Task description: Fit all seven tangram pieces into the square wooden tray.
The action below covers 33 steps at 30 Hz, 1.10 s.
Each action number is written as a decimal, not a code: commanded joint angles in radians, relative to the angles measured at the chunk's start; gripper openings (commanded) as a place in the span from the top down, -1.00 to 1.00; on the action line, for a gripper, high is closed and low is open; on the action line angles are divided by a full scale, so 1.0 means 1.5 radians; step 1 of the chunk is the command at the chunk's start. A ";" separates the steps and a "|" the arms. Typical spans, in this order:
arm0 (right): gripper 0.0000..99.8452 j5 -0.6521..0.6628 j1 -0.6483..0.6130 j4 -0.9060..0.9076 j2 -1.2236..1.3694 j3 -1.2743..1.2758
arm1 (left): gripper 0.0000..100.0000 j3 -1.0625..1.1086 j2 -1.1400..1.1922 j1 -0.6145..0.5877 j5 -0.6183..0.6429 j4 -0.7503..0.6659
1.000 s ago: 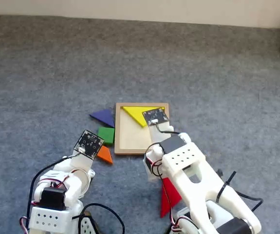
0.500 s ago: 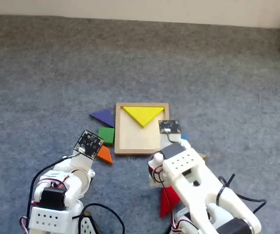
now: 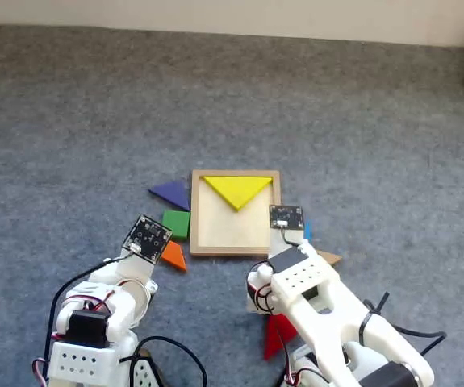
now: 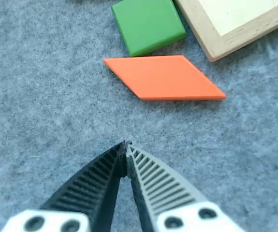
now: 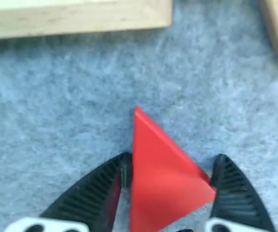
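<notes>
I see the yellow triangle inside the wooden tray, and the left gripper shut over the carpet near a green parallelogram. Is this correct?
Only the colour is wrong: the parallelogram near the shut left gripper is orange, as the left wrist view shows.

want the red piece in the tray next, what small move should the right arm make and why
Probably close the right pincer: its jaws stand open on either side of the red triangle, which lies flat on the carpet near the wooden tray. A grip must come before any lift.
</notes>
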 commanded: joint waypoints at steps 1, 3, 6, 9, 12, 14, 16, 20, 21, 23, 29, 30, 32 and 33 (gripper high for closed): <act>0.55 -0.004 -0.005 -0.016 -0.005 -0.001 | 0.99 0.013 -0.018 -0.003 -0.004 0.002; 0.56 -0.001 -0.005 -0.017 -0.005 -0.001 | 0.99 0.013 -0.018 -0.003 -0.004 0.002; 0.61 0.039 -0.005 -0.019 -0.005 -0.002 | 0.99 0.013 -0.018 -0.003 -0.004 0.002; 0.68 0.072 -0.005 -0.065 -0.005 -0.002 | 0.99 0.013 -0.018 -0.003 -0.004 0.002; 0.75 0.107 -0.005 -0.126 -0.005 0.004 | 0.99 0.013 -0.018 -0.003 -0.004 0.002; 0.79 0.127 -0.005 -0.151 -0.005 0.002 | 0.99 0.013 -0.018 -0.003 -0.004 0.002; 0.81 0.140 -0.005 -0.164 -0.005 -0.002 | 0.99 0.013 -0.018 -0.003 -0.004 0.002; 0.88 0.168 -0.010 -0.199 -0.005 -0.002 | 0.99 0.013 -0.018 -0.003 -0.004 0.002; 0.90 0.175 -0.012 -0.200 -0.008 -0.002 | 0.99 0.013 -0.018 -0.003 -0.004 0.002; 0.95 0.186 -0.017 -0.200 -0.014 -0.002 | 0.99 0.013 -0.018 -0.003 -0.004 0.002; 0.99 0.189 -0.030 -0.172 -0.041 -0.002 | 0.99 0.013 -0.018 -0.003 -0.004 0.002; 0.99 0.189 -0.030 -0.158 -0.053 -0.003 | 0.99 0.013 -0.018 -0.003 -0.004 0.002; 0.99 0.189 -0.028 -0.131 -0.082 -0.003 | 0.99 0.013 -0.018 -0.003 -0.004 0.002; 0.99 0.189 -0.027 -0.119 -0.100 -0.003 | 0.99 0.013 -0.018 -0.003 -0.004 0.002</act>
